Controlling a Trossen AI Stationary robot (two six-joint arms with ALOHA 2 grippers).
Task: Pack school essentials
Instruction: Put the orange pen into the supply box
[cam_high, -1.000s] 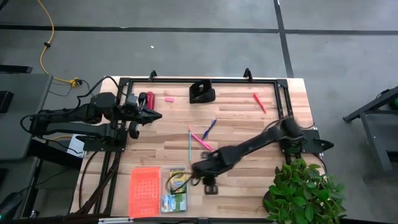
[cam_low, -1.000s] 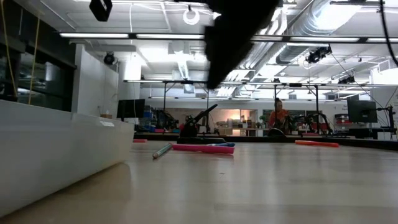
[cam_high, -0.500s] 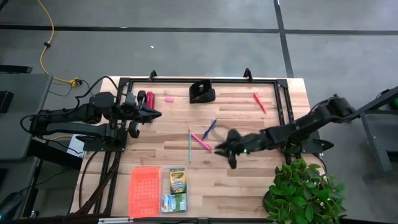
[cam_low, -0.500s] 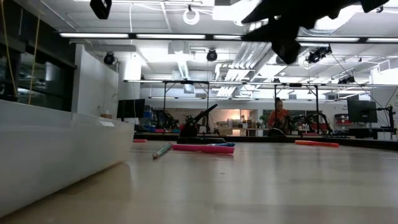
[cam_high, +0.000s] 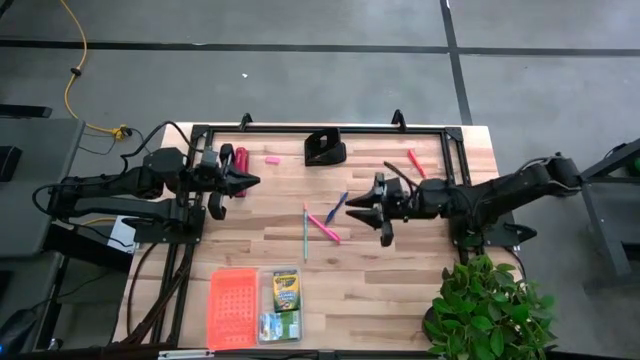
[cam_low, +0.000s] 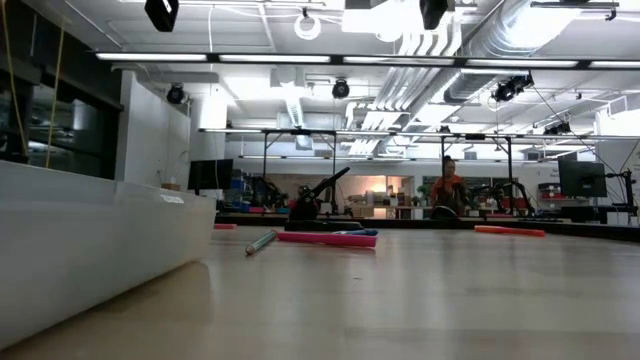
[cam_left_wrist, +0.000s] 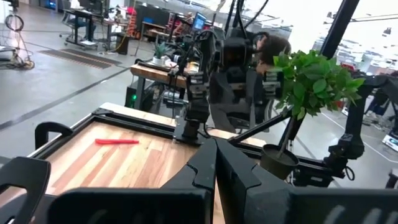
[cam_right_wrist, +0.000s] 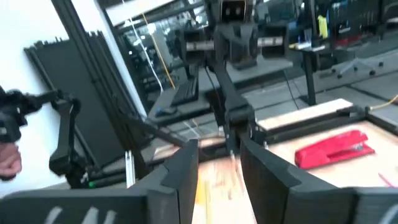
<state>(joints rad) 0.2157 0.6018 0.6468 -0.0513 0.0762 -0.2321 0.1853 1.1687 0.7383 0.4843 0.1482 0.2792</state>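
Right gripper (cam_high: 356, 204) hangs over mid-table with its fingers parted and nothing in them, just beside the blue pen (cam_high: 336, 207) and pink pen (cam_high: 322, 226). Left gripper (cam_high: 250, 182) is pinched closed and empty at the left edge. The crayon box (cam_high: 285, 292) sits in the clear tray (cam_high: 262, 300) at the table's front edge.

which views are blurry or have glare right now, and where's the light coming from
Low view: long ceiling strip lights glare white, and the near white bin wall is soft and out of focus. Right wrist view: motion-smeared, the red stapler-like bar soft-edged. Left wrist view: bright, washed-out background behind the potted plant. High view: even light, faint shadows.
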